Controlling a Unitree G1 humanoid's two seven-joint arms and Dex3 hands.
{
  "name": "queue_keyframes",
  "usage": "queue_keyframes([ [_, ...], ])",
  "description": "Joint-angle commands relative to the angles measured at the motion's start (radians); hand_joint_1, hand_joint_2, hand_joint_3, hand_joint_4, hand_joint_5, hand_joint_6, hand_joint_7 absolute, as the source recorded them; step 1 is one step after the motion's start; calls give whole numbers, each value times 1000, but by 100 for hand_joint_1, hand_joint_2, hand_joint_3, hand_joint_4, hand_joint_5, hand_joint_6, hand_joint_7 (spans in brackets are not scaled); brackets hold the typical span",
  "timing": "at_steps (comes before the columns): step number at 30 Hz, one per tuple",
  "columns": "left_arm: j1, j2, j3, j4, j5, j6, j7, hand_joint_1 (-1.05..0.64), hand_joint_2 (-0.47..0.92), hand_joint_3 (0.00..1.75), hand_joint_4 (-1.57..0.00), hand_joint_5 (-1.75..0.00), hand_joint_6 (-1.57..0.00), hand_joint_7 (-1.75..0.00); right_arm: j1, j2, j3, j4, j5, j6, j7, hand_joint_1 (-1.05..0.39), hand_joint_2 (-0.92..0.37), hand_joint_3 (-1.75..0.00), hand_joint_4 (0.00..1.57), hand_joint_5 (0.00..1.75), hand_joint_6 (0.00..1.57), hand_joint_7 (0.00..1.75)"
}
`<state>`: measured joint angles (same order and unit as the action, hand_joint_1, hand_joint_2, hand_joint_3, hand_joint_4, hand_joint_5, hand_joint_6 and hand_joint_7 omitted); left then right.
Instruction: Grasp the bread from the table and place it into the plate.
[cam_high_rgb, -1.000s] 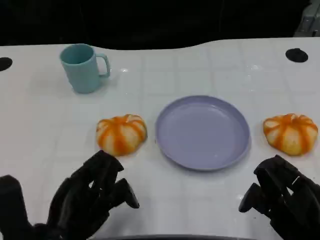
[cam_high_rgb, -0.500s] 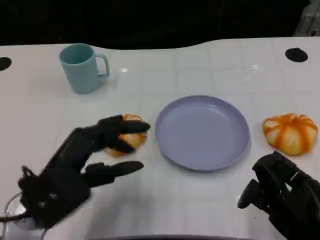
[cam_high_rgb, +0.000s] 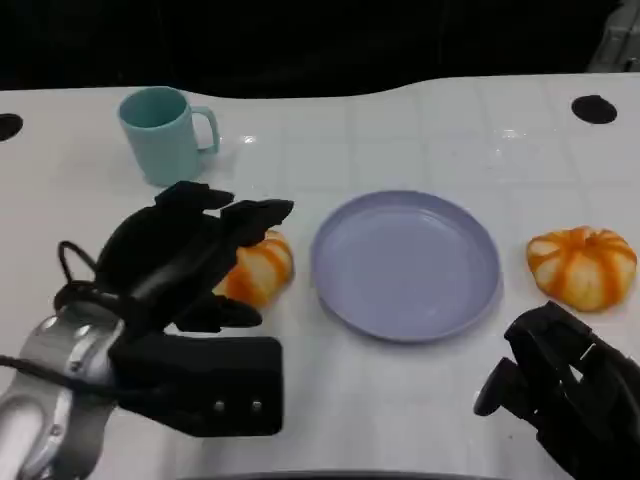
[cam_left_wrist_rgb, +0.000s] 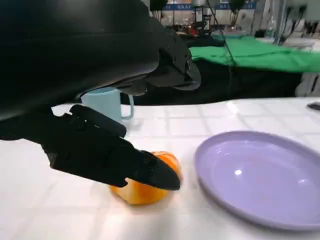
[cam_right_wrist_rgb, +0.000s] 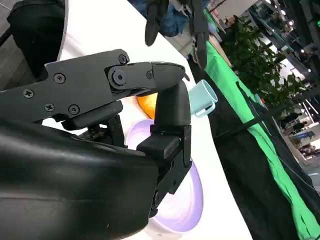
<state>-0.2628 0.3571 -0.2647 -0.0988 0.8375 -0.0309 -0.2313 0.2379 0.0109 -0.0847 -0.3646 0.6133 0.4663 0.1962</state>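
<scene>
A white tiled counter (cam_high_rgb: 400, 130) runs back to a curved far edge against a dark background, with bare surface in front of the round lavender plastic plate (cam_high_rgb: 405, 264) that sits near its middle. Just to the left of the plate, close to its rim but apart from it, lies a round orange-and-white striped bread roll (cam_high_rgb: 258, 268); it is dome-shaped with no clear long axis, its stripes meeting at the top. The robot's black left hand (cam_high_rgb: 185, 262) reaches over this roll, fingers (cam_left_wrist_rgb: 150, 172) spread above and beside it, covering most of its left half; whether they touch the bread cannot be told. In the left wrist view one finger crosses the roll's front. A second striped orange bread roll (cam_high_rgb: 581, 265) rests well apart on the plate's right side, near the counter's right edge. A light blue mug (cam_high_rgb: 165, 134) stands upright at the back left, handle toward the right. The black right hand (cam_high_rgb: 560, 385) sits low at the near right, partly cut off, fingers curled in on nothing.
</scene>
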Motion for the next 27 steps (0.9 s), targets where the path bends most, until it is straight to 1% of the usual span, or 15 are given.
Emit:
queue_keyframes([
  [1,-40,13,-35,30,46,54,-26,-37,76,0,0,-34,-26,0,-1,-5,-3,-4,-3,-6,-2,-52,-91,-26,65,175,51,160],
  [2,-41,14,-38,30,46,58,-25,-36,76,0,0,-34,-26,0,-1,-5,-3,-4,-3,-6,-2,-52,-91,-26,65,175,51,160],
  [3,-65,3,-52,66,52,74,-32,-36,76,0,0,-34,-26,0,1,-7,-3,-5,-2,-7,0,-52,-91,-26,65,175,51,160],
  [4,-84,-5,-64,93,57,87,-37,-28,73,1,0,-30,-26,-1,2,-8,-3,-5,-2,-7,2,-52,-91,-26,64,175,51,159],
  [7,-136,-25,-92,170,54,118,-56,-22,72,1,0,-23,-25,-1,4,-9,-4,-8,-1,-7,3,-51,-92,-26,64,175,51,159],
  [9,-182,-43,-122,248,73,143,-49,-24,70,0,-2,-22,-26,-1,6,-9,-5,-7,2,-10,8,-51,-92,-26,64,175,50,158],
  [12,-248,-65,-164,358,90,182,-59,-29,70,1,0,-20,-23,0,11,-9,-5,-11,4,-9,8,-51,-91,-26,63,175,50,158],
  [13,-260,-68,-172,378,89,189,-59,-31,71,1,0,-19,-22,0,12,-9,-5,-12,4,-10,8,-51,-91,-25,63,175,50,158],
  [16,-330,-103,-195,525,73,195,-36,-33,69,0,-1,-19,-22,0,14,-13,-3,-11,-3,-17,13,-52,-91,-25,63,175,50,158],
  [19,-388,-137,-211,658,54,185,0,-32,69,0,-1,-19,-21,0,16,-17,-4,-11,-5,-21,19,-53,-91,-25,64,175,51,157],
  [21,-410,-144,-223,706,46,177,25,-33,69,0,-1,-20,-21,0,17,-17,-4,-12,-4,-20,18,-52,-92,-24,63,175,51,157],
  [27,-500,-191,-242,948,5,124,125,-33,72,1,0,-18,-20,0,21,-20,-5,-7,-5,-33,35,-52,-92,-25,62,175,49,156],
])
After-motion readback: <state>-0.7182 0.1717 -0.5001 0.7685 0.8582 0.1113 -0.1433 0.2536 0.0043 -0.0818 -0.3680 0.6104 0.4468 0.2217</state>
